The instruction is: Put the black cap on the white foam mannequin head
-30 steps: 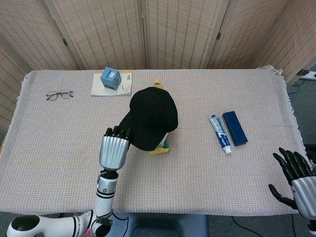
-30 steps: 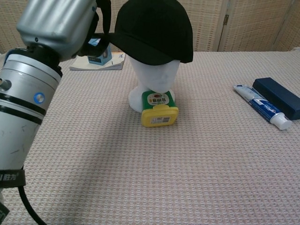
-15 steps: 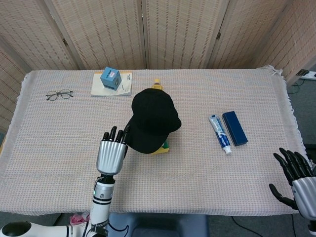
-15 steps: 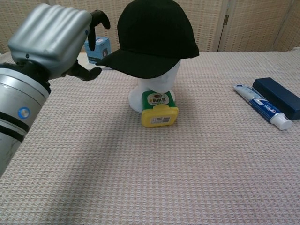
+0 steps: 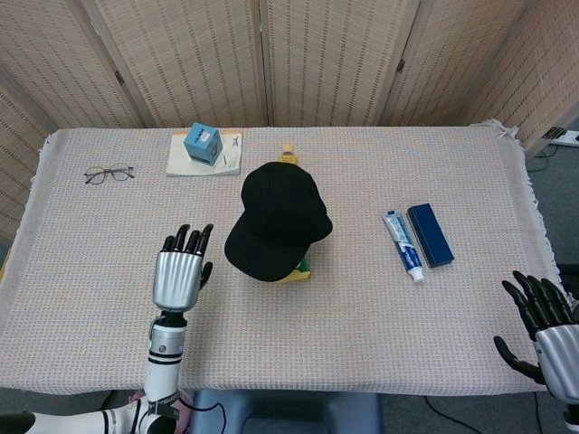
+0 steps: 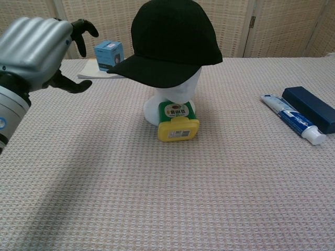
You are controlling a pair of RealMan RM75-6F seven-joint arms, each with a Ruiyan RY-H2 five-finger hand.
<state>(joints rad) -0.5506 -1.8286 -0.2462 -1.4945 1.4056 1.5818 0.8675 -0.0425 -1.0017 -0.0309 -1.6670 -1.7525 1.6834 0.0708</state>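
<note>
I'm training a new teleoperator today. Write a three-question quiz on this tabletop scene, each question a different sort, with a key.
1. True or false: the black cap sits on the white foam mannequin head.
2. What is the left robot hand holding? A) the cap's brim B) nothing C) the yellow container
3. Fill in: the toothpaste tube lies beside a dark ____ box.

Key: 1 true. 2 B; it is open, apart from the cap. 3 blue.
</note>
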